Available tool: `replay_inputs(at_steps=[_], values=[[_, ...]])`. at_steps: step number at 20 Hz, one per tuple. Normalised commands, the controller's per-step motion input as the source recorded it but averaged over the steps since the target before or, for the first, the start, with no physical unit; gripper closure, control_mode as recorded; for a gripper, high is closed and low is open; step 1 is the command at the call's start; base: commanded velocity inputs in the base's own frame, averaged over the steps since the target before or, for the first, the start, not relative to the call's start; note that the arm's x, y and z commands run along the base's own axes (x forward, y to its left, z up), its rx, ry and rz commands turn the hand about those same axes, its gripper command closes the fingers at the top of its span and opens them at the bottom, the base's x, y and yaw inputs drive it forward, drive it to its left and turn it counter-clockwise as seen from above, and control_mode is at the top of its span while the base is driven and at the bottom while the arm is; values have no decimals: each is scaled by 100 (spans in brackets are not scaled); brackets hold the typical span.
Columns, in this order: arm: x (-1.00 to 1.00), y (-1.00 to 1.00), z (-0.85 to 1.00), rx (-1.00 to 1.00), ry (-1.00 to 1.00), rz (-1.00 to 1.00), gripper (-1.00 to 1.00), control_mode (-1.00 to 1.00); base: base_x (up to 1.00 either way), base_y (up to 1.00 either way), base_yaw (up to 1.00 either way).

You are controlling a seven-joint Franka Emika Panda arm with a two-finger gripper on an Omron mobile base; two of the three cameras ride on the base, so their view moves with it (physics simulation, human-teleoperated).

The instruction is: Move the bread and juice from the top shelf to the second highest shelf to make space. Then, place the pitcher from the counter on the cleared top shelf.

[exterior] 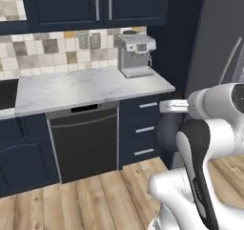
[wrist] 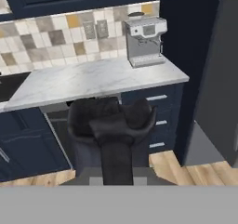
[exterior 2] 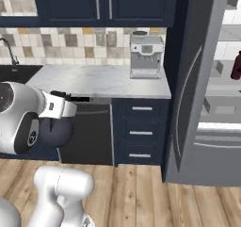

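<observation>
Table (exterior: 71, 88) white marble, grey-veined, smooth. Cabinet fronts (exterior: 143, 133) matt navy. Floor (exterior: 95, 200) light wood planks. Coffee machine (exterior: 136, 55) brushed metal. Backsplash (exterior: 47, 50) glossy tile.

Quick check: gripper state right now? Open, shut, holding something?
Gripper: closed on the black pitcher, carried off the counter; fingertips themselves hidden behind it.

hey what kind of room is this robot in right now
A home-style kitchen, rendered in simulation. A white marble counter sits on navy cabinets, with a coffee machine against a tiled backsplash, and an open fridge stands to the right.
</observation>
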Motion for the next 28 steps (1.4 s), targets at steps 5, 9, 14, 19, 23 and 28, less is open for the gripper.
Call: replay_inputs(at_steps=[5,9,14,19,23,28], values=[[0,0,0,0,0,0,100,100,0,-60,-37],[0,0,0,0,0,0,100,100,0,-72,-32],[0,0,0,0,0,0,100,100,7,-82,-26],[0,0,0,0,0,0,100,100,25,-89,-13],[0,0,0,0,0,0,100,100,38,-90,-2],[0,0,0,0,0,0,100,100,57,-78,2]])
